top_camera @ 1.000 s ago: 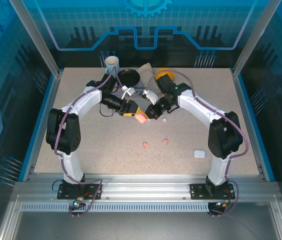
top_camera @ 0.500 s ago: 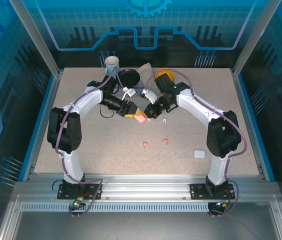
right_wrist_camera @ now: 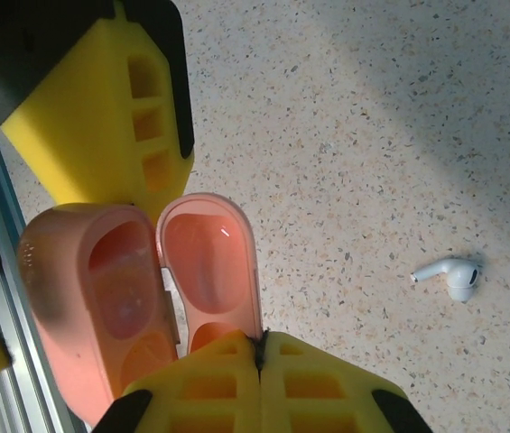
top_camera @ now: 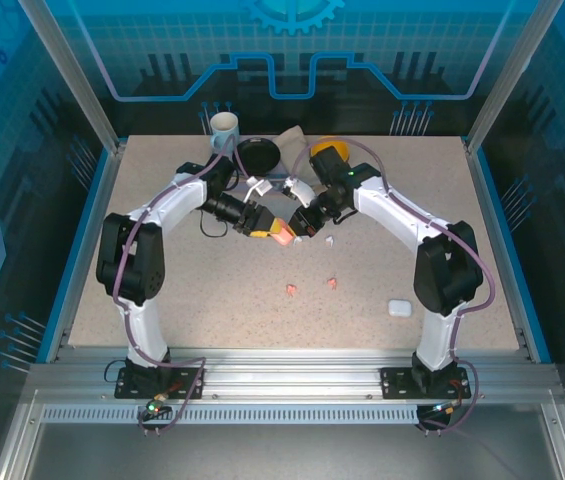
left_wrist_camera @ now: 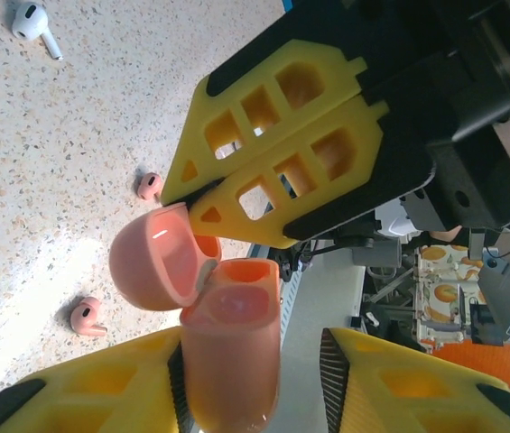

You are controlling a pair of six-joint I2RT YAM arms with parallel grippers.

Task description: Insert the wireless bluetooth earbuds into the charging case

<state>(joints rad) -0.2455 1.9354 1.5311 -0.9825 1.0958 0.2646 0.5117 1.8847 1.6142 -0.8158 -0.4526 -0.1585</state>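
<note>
Hanging clear of the speckled table [top_camera: 212, 290], the pink charging case [left_wrist_camera: 229, 347] sits hinged open between the two pincers. The left gripper [left_wrist_camera: 250, 397] brackets the case's body with its jaws partly drawn in. One pad lies against the case's side, while a thin strip of background shows at the other (the wrist view is steep, so I cannot tell whether that grip is firm). The right gripper [right_wrist_camera: 259, 356] has its yellow fingers pressed flat together, and their tips touch the rim of the case's raised lid [right_wrist_camera: 209, 262].

On the table below the case, towards the arm bases, lie a pink earbud [top_camera: 291, 290] and, near it, a second pink earbud [top_camera: 333, 284], both apart from the case. A white earbud [right_wrist_camera: 453, 273] lies on its side just beside the case, on the right arm's side. A white charging case [top_camera: 398, 308], closed, rests well away from the pink case, past the pink earbuds towards the right arm's base.
</note>
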